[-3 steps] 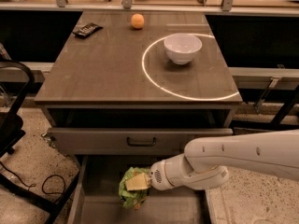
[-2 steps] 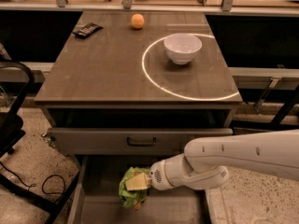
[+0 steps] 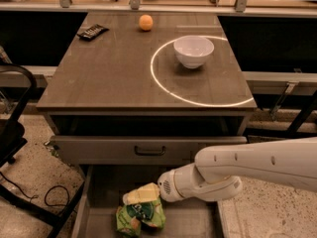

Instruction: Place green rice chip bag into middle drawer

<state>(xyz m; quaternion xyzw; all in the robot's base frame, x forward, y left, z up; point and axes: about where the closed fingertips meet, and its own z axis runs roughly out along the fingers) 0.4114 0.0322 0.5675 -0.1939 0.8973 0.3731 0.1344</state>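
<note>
The green rice chip bag (image 3: 141, 217) lies crumpled on the floor of the middle drawer (image 3: 99, 207), which is pulled out wide at the bottom of the camera view. My gripper (image 3: 141, 194) hangs just above the bag's top edge, inside the drawer, on the white arm (image 3: 247, 167) reaching in from the right. The gripper is open and the bag sits below it, resting on the drawer floor. The bag's lower edge is cut off by the frame.
Above is a drawer with a grey front panel and dark handle (image 3: 149, 150), slightly open. On the cabinet top (image 3: 109, 73) stand a white bowl (image 3: 193, 50), an orange ball (image 3: 145, 22) and a small dark wrapper (image 3: 92, 31). A black chair (image 3: 15, 133) is at left.
The bag has dropped from around the gripper to the drawer floor below it. The gripper and arm have hardly moved.
</note>
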